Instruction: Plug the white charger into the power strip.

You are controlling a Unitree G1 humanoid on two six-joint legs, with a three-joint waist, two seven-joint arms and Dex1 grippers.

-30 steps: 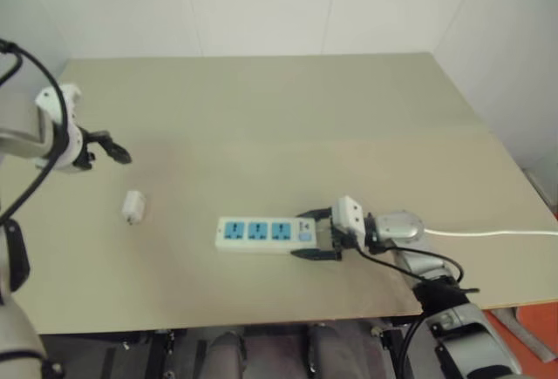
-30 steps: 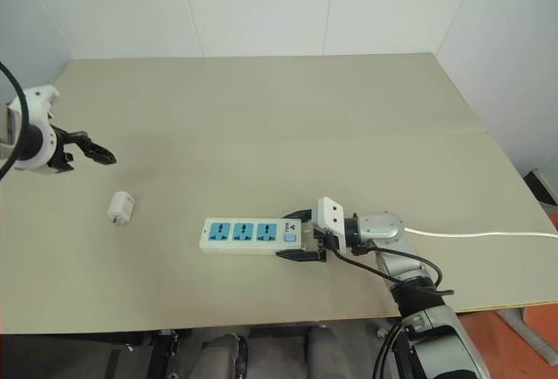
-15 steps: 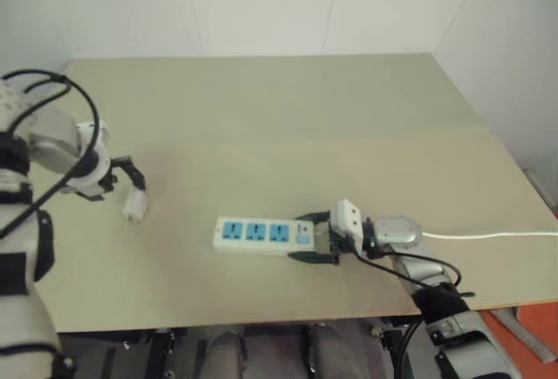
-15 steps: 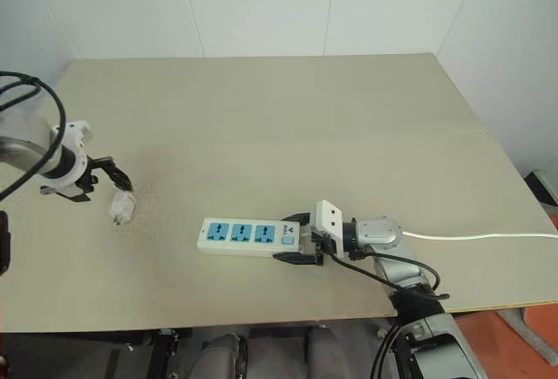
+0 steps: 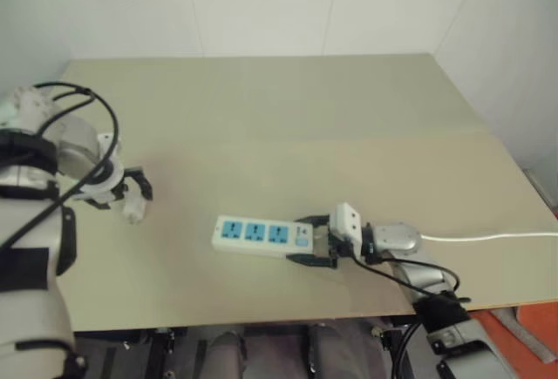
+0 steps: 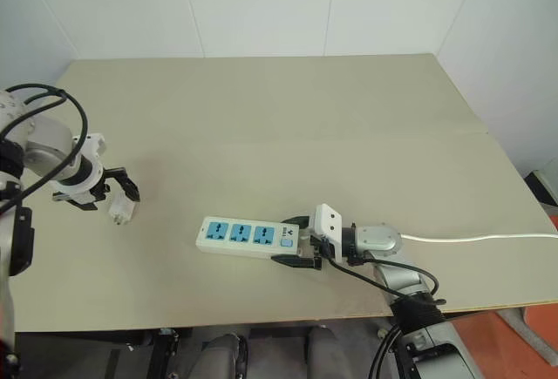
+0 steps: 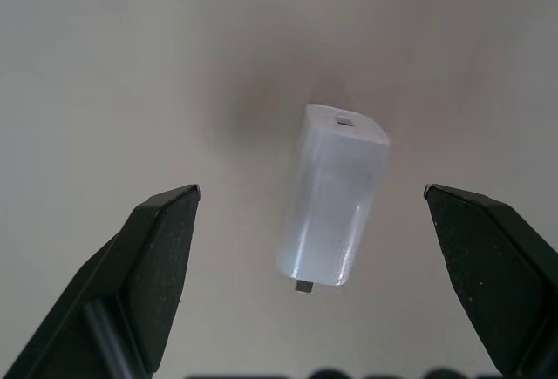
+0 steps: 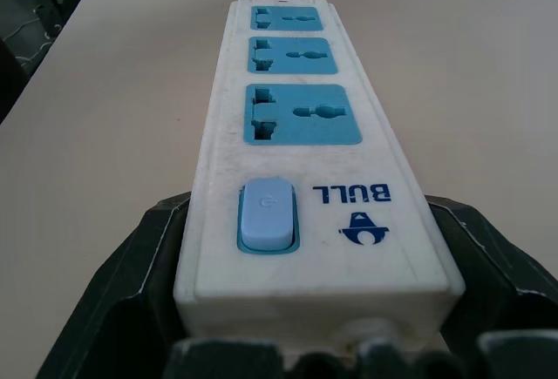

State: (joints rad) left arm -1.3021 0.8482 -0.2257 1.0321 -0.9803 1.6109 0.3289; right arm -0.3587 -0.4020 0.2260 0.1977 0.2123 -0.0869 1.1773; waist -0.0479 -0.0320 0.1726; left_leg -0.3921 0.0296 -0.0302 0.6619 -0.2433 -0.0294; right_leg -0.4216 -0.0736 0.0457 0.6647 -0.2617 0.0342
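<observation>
Movement first: we see the left gripper has come right and down since a second ago, now straddling the white charger at the tabletop's left, fingers spread wide, not touching it. Its prongs are mostly hidden. Near-right, the right gripper stays clamped on the power strip's switch end; the strip's cable runs off right.
</observation>
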